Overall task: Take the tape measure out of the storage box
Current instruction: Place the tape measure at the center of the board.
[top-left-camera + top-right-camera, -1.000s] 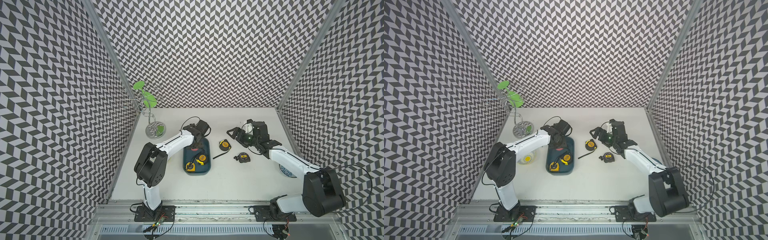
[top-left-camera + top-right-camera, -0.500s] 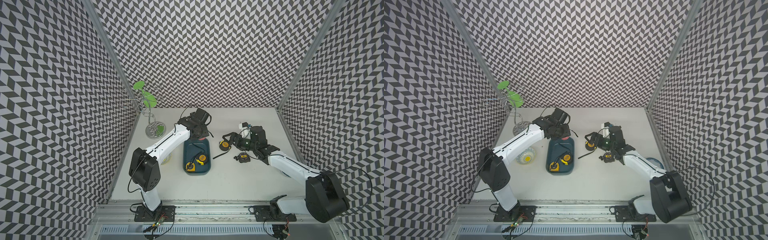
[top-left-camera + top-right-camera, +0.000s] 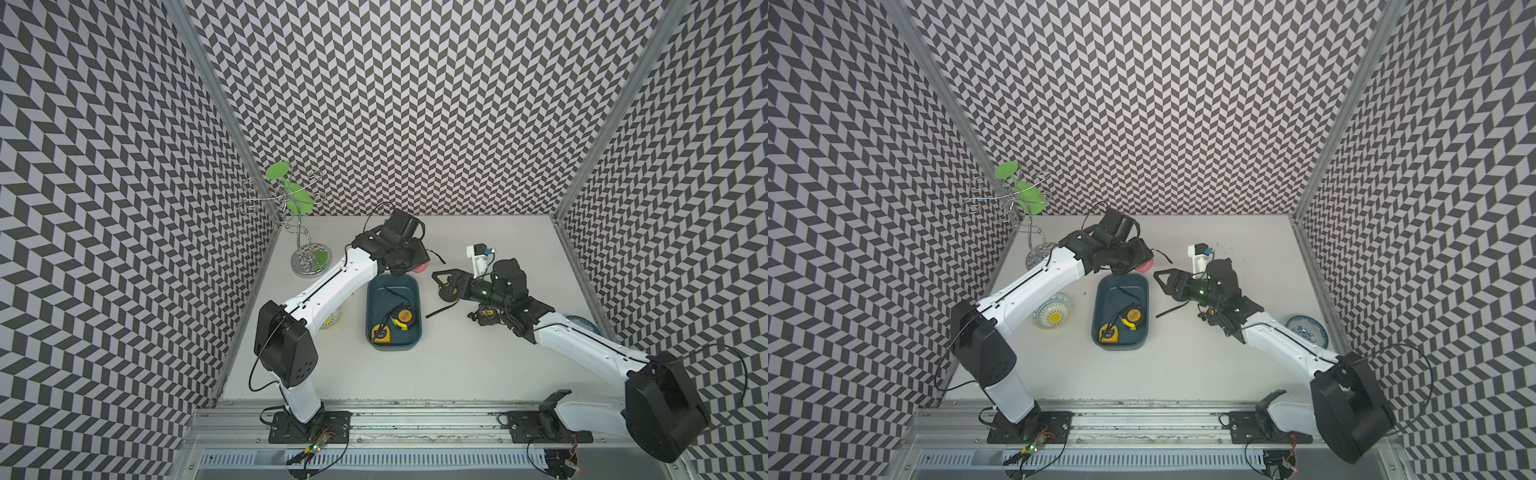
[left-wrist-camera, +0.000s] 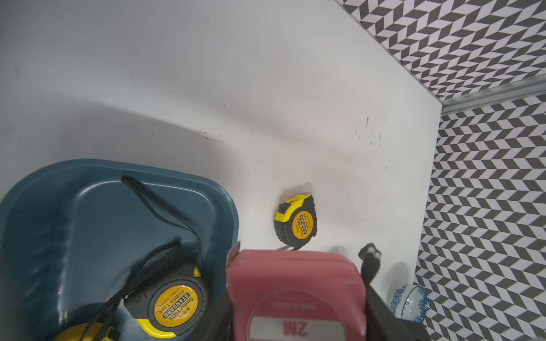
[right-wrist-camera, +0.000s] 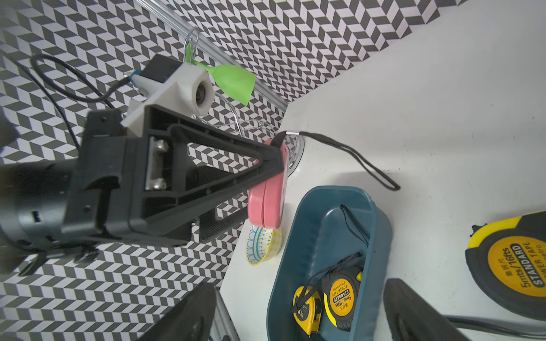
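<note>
Just below the left gripper (image 5: 271,165), noted the shallow dark teal-blue plastic storage box (image 3: 382,303), two yellow-and-black tape measures (image 3: 401,326) inside. Noted that gripper clamped on a pink plastic tape measure (image 5: 267,200), raised clear of the box's far end. Noted the right gripper (image 3: 446,286) spread wide, empty.

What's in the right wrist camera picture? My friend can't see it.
The left gripper holds a pink tape measure just beyond the end of the teal storage box. Two yellow-and-black tape measures lie inside it; a third tape measure lies on the table.
</note>
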Motion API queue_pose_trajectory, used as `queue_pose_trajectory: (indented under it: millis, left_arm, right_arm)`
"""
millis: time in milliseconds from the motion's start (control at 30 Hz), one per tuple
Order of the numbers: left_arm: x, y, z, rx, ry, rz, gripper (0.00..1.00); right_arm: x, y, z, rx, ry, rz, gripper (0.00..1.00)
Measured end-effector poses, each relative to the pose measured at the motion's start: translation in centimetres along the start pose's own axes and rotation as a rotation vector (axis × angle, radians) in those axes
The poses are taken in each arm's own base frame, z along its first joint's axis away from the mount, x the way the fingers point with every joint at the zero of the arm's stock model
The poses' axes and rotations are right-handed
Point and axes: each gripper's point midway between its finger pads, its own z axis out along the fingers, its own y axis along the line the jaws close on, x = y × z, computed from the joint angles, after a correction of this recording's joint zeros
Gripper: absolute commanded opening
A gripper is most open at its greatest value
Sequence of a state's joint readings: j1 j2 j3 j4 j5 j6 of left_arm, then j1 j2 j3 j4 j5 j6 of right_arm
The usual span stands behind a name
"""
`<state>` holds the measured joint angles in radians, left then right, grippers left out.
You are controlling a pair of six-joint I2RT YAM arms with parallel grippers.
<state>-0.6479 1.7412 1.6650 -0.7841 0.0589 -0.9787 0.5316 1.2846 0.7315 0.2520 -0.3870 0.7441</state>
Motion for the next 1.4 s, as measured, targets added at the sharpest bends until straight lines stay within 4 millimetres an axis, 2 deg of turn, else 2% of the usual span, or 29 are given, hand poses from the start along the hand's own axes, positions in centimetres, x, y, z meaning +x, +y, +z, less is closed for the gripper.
queue_pose_trajectory:
  millis: [300,367,533,600,633,833,933,967,1067,1100,1167,1267,1400]
  left_arm:
    - [1.3,-2.2,0.0,0.082,0.041,-0.025,0.05]
    - [1.6,-2.5,0.0,0.092,0.052,-0.029,0.05]
    - [2.3,-2.8,0.3,0.112,0.076,-0.04,0.05]
    - [2.5,-2.8,0.4,0.115,0.085,-0.047,0.05]
    - [2.6,-2.9,0.4,0.118,0.088,-0.049,0.05]
    - [2.7,-3.4,-0.1,0.144,0.092,-0.056,0.05]
    - [2.6,-3.5,-0.2,0.152,0.091,-0.058,0.06]
    - [2.6,-3.5,-0.2,0.152,0.089,-0.058,0.13]
    - [2.6,-3.4,0.0,0.155,0.086,-0.058,0.67]
    - [2.6,-3.4,0.0,0.155,0.086,-0.055,0.8]
    - [2.7,-3.5,0.0,0.163,0.091,-0.044,0.99]
    - [2.5,-3.6,-0.3,0.175,0.088,-0.034,1.0]
    - [2.0,-2.7,-0.5,0.162,0.069,-0.003,1.0]
  right_arm:
    - [-0.6,0.8,1.4,0.006,-0.046,-0.024,0.88]
    - [-0.9,0.8,1.6,0.011,-0.062,-0.027,0.84]
    - [-1.3,0.7,2.0,0.02,-0.091,-0.029,0.83]
    - [-1.3,0.7,2.0,0.025,-0.098,-0.032,0.64]
    - [-1.5,0.7,2.0,0.029,-0.108,-0.028,0.59]
    - [-2.1,1.0,2.0,0.024,-0.144,-0.023,0.34]
    - [-2.3,1.3,2.0,0.016,-0.156,-0.025,0.25]
    - [-2.4,1.2,2.0,0.019,-0.158,-0.026,0.22]
    - [-2.2,1.0,2.0,0.029,-0.153,-0.028,0.17]
    - [-2.2,0.9,2.0,0.032,-0.152,-0.03,0.16]
    - [-2.0,0.8,1.9,0.039,-0.145,-0.025,0.16]
    - [-1.4,0.3,1.6,0.055,-0.129,-0.016,0.16]
    - [-0.2,-0.3,0.5,0.076,-0.094,-0.005,0.16]
